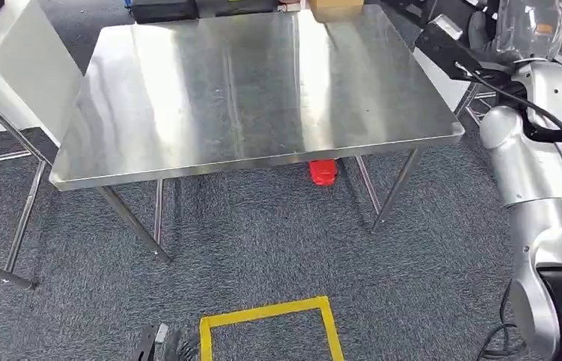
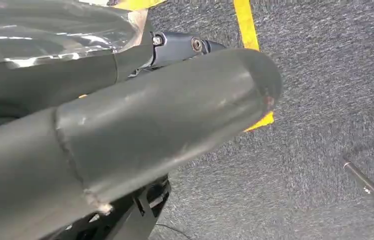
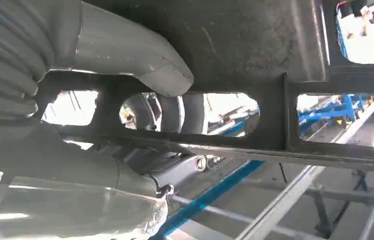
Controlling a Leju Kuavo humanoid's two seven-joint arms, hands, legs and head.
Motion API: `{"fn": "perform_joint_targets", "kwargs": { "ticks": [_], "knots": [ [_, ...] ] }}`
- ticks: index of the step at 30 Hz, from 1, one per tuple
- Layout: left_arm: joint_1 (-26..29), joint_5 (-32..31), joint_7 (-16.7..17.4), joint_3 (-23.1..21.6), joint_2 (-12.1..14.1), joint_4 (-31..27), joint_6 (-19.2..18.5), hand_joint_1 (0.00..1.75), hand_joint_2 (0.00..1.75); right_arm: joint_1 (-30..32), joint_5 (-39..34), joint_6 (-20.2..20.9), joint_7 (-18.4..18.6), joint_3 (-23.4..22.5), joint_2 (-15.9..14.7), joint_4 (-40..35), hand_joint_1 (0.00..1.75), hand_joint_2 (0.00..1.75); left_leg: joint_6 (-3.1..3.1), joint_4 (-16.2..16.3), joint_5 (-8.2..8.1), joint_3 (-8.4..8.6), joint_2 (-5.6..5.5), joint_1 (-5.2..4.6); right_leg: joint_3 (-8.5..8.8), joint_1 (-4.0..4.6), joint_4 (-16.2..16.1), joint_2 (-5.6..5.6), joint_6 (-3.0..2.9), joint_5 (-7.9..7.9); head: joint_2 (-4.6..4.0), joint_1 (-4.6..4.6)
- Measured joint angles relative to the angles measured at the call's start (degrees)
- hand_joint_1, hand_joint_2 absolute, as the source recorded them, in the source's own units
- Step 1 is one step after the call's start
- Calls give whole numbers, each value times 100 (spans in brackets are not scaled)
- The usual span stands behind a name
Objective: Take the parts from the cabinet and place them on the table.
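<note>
My right arm is raised at the right of the steel table (image 1: 262, 98). Its plastic-wrapped right hand (image 1: 530, 30) holds a flat black metal part (image 1: 451, 45) just past the table's far right corner. Close up, the black part (image 3: 255, 45) is a frame with several cutouts, and the right hand (image 3: 74, 115) grips it with its thumb (image 3: 129, 55) lying over the face. My left hand (image 1: 161, 344) hangs low near the floor. Seen from the wrist, the left hand (image 2: 139, 130) has its thumb stretched out and nothing in it.
A yellow tape square (image 1: 266, 316) marks the grey carpet in front of the table. A red object (image 1: 323, 171) lies under the table's near edge. A white cabinet (image 1: 14, 60) on thin steel legs stands at the left. A cardboard box (image 1: 335, 9) sits beyond the far edge.
</note>
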Motion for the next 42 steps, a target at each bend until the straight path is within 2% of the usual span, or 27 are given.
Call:
{"fn": "perform_joint_targets", "kwargs": {
  "ticks": [2,4,5,8,9,10,12,13,14,15,16,19,21,23,24,25,26,28,30,31,32,34,35,38,39,40,42],
  "knots": [
    [15,-2,2,0,11,0,0,0,0,49,15,-13,-7,0,7,52,175,175,57,-120,-18,84,-7,-12,61,37,103,-7,135,127,0,15],
    [3,0,0,0,4,0,0,0,0,42,31,-39,-13,0,26,87,175,175,85,-208,20,243,-26,9,-46,19,291,-26,107,-26,0,18],
    [-5,0,2,0,6,0,0,0,0,20,50,-55,-24,0,39,116,175,175,99,-203,19,253,-30,18,-198,22,626,-28,39,-190,0,33],
    [17,-2,7,-2,0,0,0,0,0,97,122,-63,-31,-4,57,162,175,175,106,-199,-17,293,-41,21,-821,6,1689,-29,57,-566,0,53],
    [31,-2,7,0,-13,0,0,0,0,137,129,-63,-31,-4,63,175,175,175,89,-193,-40,316,-50,21,-869,-12,1668,-31,110,-511,0,42],
    [36,-2,7,0,-13,0,0,0,0,157,133,-63,-31,-4,68,179,175,175,77,-187,-65,342,-56,26,-789,-31,1416,-35,216,-365,0,50],
    [37,-2,7,-2,-24,0,0,0,0,158,172,-57,-33,-19,79,183,175,175,14,-139,-143,401,-66,57,-402,-85,473,-56,394,111,0,48],
    [38,-2,7,0,-20,0,0,0,0,184,225,-50,-37,-46,81,188,175,175,-48,-96,-213,410,-64,56,-234,-106,63,-80,447,244,0,50],
    [28,-2,7,0,-15,0,0,0,0,190,249,-39,-39,-57,89,197,175,175,-78,-57,-235,386,-67,46,-280,-33,-7,-71,317,72,0,65],
    [33,-2,7,0,-17,0,-4,0,0,201,290,-26,-39,-63,92,197,175,175,-114,-52,-260,341,-63,23,-178,-7,32,-85,172,116,0,68],
    [53,-4,7,-2,-17,4,-7,0,0,284,321,-20,-35,-74,105,192,175,175,-129,-23,-279,378,-57,20,-214,-43,23,-64,87,143,0,0],
    [57,-4,-4,-2,-7,-2,-11,0,0,354,442,-17,-6,-101,133,186,175,175,-221,123,-385,343,-58,44,-95,-89,42,-51,3,97,0,13],
    [59,-2,-7,0,-7,-2,-13,0,0,360,551,6,28,-101,181,175,175,175,-315,861,-595,-98,-36,100,-42,-78,42,-38,-65,45,0,7],
    [87,0,-7,0,-4,0,-13,0,0,407,670,102,83,-99,247,175,175,175,-352,1564,-852,-624,-35,126,17,-52,43,-14,-115,-22,0,2],
    [98,7,-11,0,-4,0,-13,0,0,451,715,138,87,-96,273,175,175,175,-349,1623,-825,-758,-35,127,59,-45,42,-5,-122,-53,0,2],
    [106,9,-20,0,-4,0,-13,0,0,483,763,166,90,-92,304,177,175,175,-323,1466,-673,-770,-36,125,112,-29,42,2,-120,-101,0,2],
    [109,24,-28,2,-4,0,-13,0,0,501,815,186,92,-90,346,177,175,175,-267,1070,-349,-658,-38,115,183,-13,40,8,-125,-148,0,0],
    [110,48,-57,11,11,0,-13,0,0,487,904,229,96,-85,439,177,175,175,-47,64,362,-284,-42,39,307,24,21,13,-123,-240,0,4],
    [108,55,-90,28,46,0,-9,0,0,451,975,282,92,-72,499,208,175,175,28,-72,212,-194,-43,-20,362,17,-38,32,-71,-294,0,35],
    [114,61,-98,35,44,-2,-9,0,0,456,1006,306,85,-66,525,221,175,175,65,-107,243,-164,-46,-29,409,14,-92,29,-36,-300,0,9],
    [125,63,-101,42,46,-2,-2,0,0,474,1021,308,85,-59,546,236,175,175,83,-192,244,-119,-40,-44,448,58,10,27,42,-227,0,20],
    [142,63,-101,52,46,-2,-4,0,0,474,1040,315,85,-42,577,249,175,175,131,-320,263,131,-40,9,435,51,60,4,28,-339,0,15],
    [141,70,-101,57,48,-2,-2,0,0,440,1040,319,72,-31,590,260,175,175,147,-331,252,170,-46,7,314,47,339,-13,30,-390,0,20],
    [146,72,-101,59,39,-2,-4,0,0,381,1141,372,-4,-20,605,383,175,175,145,-327,168,211,-71,18,-461,13,1460,-13,46,-754,0,26],
    [167,70,-101,59,33,-2,-4,0,0,392,1167,372,-22,-13,612,433,175,175,127,-317,132,236,-79,20,-627,0,1601,-15,100,-790,0,35],
    [191,68,-101,59,24,-2,-4,0,0,399,1209,372,-35,-4,619,477,175,175,101,-307,90,273,-85,29,-673,-25,1493,-19,149,-695,0,33],
    [201,68,-101,59,15,-2,-7,0,0,387,1294,376,-55,18,647,577,175,175,21,-241,-24,349,-107,70,-431,-83,624,-39,337,-123,0,31]
  ]
}}
